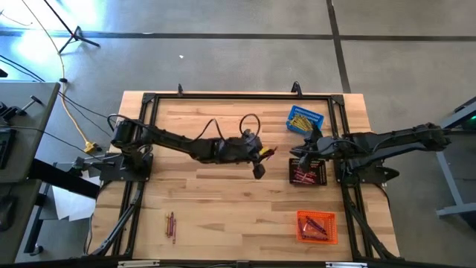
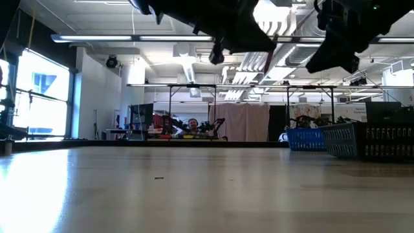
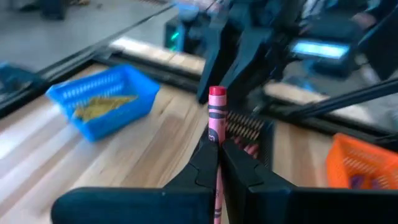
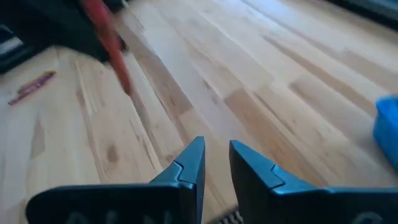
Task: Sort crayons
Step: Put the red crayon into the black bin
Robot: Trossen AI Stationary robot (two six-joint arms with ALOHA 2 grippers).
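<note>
We are carrying a red crayon [image 3: 216, 118] in the left gripper [image 3: 217, 163], its fingers pinching the stick so the tip stands up between them. In the high view that left gripper [image 1: 259, 168] is hanging over the middle of the table [image 1: 223, 216], just left of the black basket [image 1: 308, 173], which already holds reddish crayons; we judge the crayon is being brought there because its colour matches. The right gripper [image 4: 215, 163] is moving near the far left edge of that same basket with its fingers slightly apart and nothing between them.

The remaining loose crayons [image 1: 172, 225] are lying at the near left of the table, well apart from all three baskets. The blue basket [image 1: 305, 119], far right, is holding yellow ones, and the orange basket [image 1: 317, 226], near right, is holding more, whose colour we cannot tell from above.

Only the left wrist view is showing the pinch itself. Only the high view is showing the whole layout. The low view is giving us just the arms overhead and the baskets' sides at the right.
</note>
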